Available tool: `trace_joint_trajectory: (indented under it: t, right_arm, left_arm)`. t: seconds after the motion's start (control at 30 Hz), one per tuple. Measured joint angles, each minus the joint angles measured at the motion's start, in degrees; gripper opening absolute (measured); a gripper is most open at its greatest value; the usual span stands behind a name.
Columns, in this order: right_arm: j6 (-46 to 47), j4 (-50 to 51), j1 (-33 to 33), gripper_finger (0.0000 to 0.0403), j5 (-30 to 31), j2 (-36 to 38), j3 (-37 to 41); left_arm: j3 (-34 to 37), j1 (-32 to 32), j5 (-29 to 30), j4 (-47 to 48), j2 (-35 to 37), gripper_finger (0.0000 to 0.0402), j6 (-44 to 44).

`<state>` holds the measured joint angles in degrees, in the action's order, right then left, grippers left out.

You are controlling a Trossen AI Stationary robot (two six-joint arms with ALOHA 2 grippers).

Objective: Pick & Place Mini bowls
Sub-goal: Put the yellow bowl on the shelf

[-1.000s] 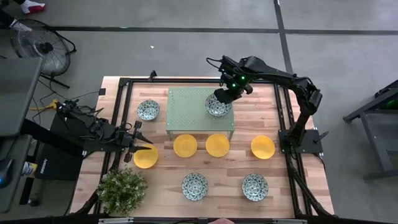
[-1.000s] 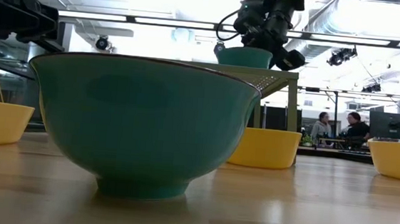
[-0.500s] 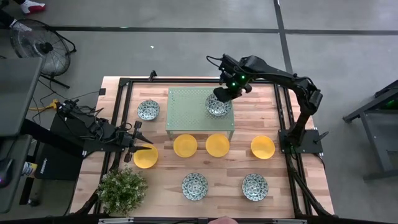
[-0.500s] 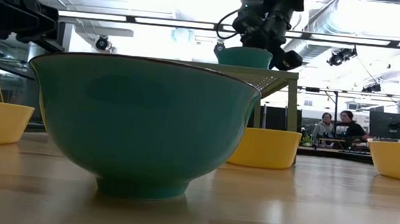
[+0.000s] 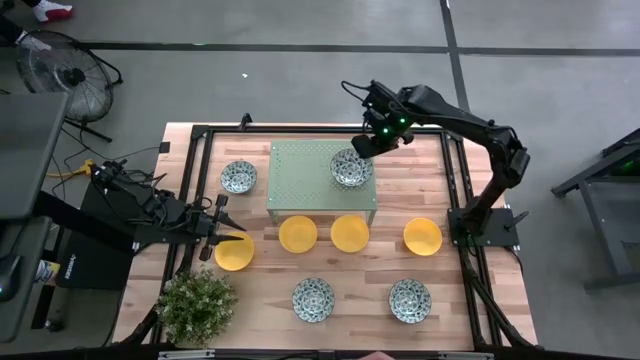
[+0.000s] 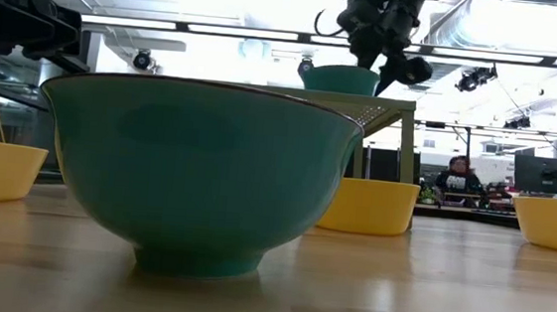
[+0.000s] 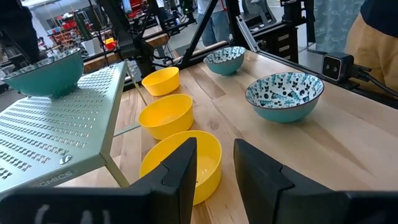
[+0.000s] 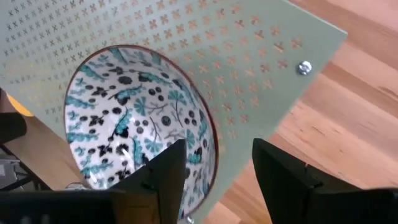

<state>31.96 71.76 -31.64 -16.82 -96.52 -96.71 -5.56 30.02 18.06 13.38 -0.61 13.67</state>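
While right claw (image 5: 366,146) hangs released, patterned bowl (image 8: 140,118) edge cut off, left claw (image 7: 214,163) parted.

A pale green stand (image 5: 305,178) sits on the wooden table (image 5: 420,195); a leafy plant (image 5: 197,305) occupies one corner.

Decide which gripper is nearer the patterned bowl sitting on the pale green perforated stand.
Right. The right gripper hangs open just beside the patterned bowl on the stand; the left gripper waits far off by a yellow bowl.
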Motion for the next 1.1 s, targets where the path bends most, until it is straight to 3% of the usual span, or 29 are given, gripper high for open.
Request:
trace_joint_trajectory:
  t: [0.37,0.67,0.8,1.1]
  right_arm:
    - [-1.6,11.8,0.5,0.0162,3.9,2.7,0.0]
    - [-1.1,18.2,4.0,0.0165,13.2,5.5,0.5]
    - [0.2,17.5,6.0,0.0162,13.7,8.6,4.7]
    - [5.6,9.9,11.2,0.015,9.7,20.8,23.1]
  left_arm:
    - [0.0,0.0,0.0,0.0,0.0,0.0104,0.0]
    - [0.0,0.0,0.0,0.0,0.0,0.0104,0.0]
    - [0.0,0.0,0.0,0.0,0.0,0.0104,0.0]
    - [0.0,0.0,0.0,0.0,0.0,0.0104,0.0]
